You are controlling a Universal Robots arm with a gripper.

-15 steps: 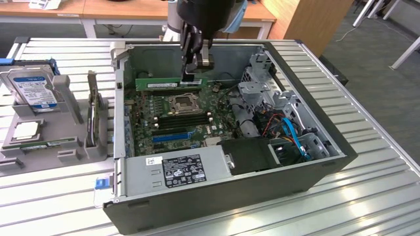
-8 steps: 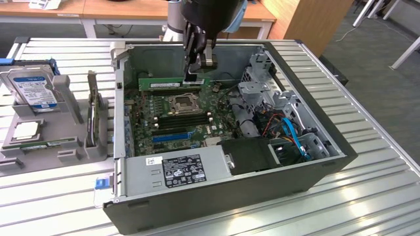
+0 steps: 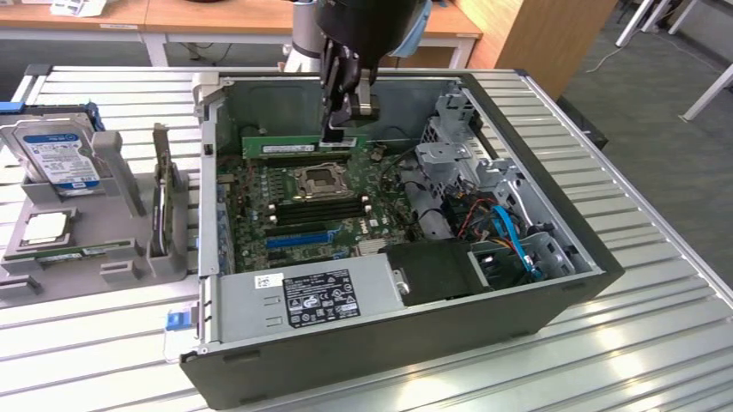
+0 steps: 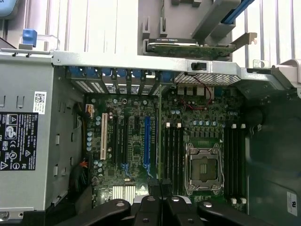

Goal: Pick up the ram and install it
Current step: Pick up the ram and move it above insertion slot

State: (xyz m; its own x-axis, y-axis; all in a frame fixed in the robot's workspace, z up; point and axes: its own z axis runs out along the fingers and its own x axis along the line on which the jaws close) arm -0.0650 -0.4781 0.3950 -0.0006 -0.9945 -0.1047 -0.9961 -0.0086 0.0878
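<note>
Nearest you: grey power supply [image 3: 309, 296] with its black label, at the near edge of the open computer case [image 3: 572, 283], well apart from the CPU socket [image 3: 321, 178].

Gripper [image 3: 342, 136] hangs high over the near side of that socket, toward the power supply. Pincer is clamped narrow on the ram [image 3: 292, 148]. You have the stick by its top edge, close to one end. It lies level with its white label toward the exterior camera, and most of its length runs off from the socket toward the exterior view's left. It is held in the air above the slots between the socket and the power supply, well away from the case's back wall. Its lower edge is clear of the board.

Black memory slots [image 3: 323, 206] lie between the socket and the power supply, with a blue slot [image 3: 300, 238] beyond them.

Outside the case, well apart from the socket toward the exterior view's left, a hard drive [image 3: 57, 154] stands in a grey fixture [image 3: 115, 257]. An expansion card [image 3: 164, 184] stands on edge beside it.
</note>
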